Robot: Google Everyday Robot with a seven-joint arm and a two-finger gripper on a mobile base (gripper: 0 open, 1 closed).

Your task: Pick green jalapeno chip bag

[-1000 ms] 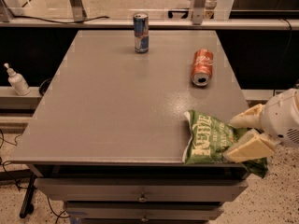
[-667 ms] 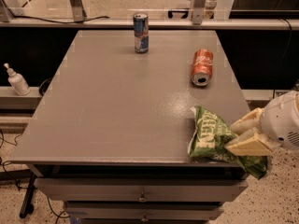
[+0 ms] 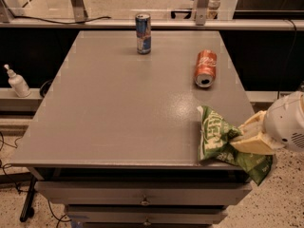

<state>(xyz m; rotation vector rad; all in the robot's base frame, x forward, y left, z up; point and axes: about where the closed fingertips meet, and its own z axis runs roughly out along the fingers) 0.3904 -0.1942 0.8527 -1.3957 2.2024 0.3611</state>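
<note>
The green jalapeno chip bag [image 3: 216,136] is a crinkly green foil bag with white lettering at the table's front right corner. It is crumpled and partly hangs over the edge. My gripper [image 3: 244,136] comes in from the right, its cream fingers [image 3: 251,144] closed around the bag's right part. The bag's left end stands tilted up off the grey table [image 3: 123,108].
An orange soda can [image 3: 205,68] lies on its side behind the bag. A blue can [image 3: 143,33] stands upright at the table's far middle. A white pump bottle [image 3: 17,81] stands on a ledge at the left. Drawers sit under the table's front edge.
The bag has slid right toward the table's corner and crumpled tighter in my gripper's hold. Its left end has lifted. The cans have not moved.
</note>
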